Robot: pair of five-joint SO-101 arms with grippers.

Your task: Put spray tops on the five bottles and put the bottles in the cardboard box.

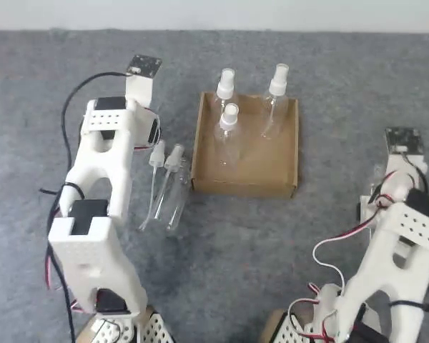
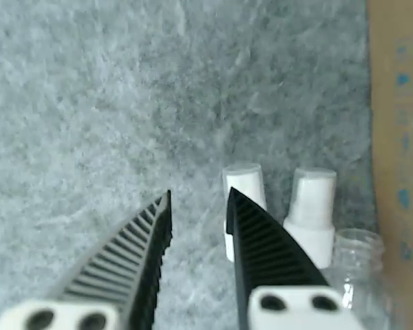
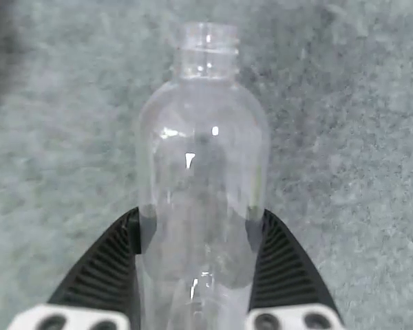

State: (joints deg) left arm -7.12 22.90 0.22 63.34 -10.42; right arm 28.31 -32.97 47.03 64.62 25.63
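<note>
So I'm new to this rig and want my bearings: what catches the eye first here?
Three capped bottles stand in the cardboard box at the centre. The right pincer is shut on a clear bottle with no top, and the open left pincer hangs over two white spray tops lying beside the box.

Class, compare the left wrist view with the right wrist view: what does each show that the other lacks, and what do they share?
Left wrist: the left gripper open near two white spray tops, with the cardboard box wall alongside. Right wrist: the right gripper shut on a topless clear bottle. Shared: grey carpet.
</note>
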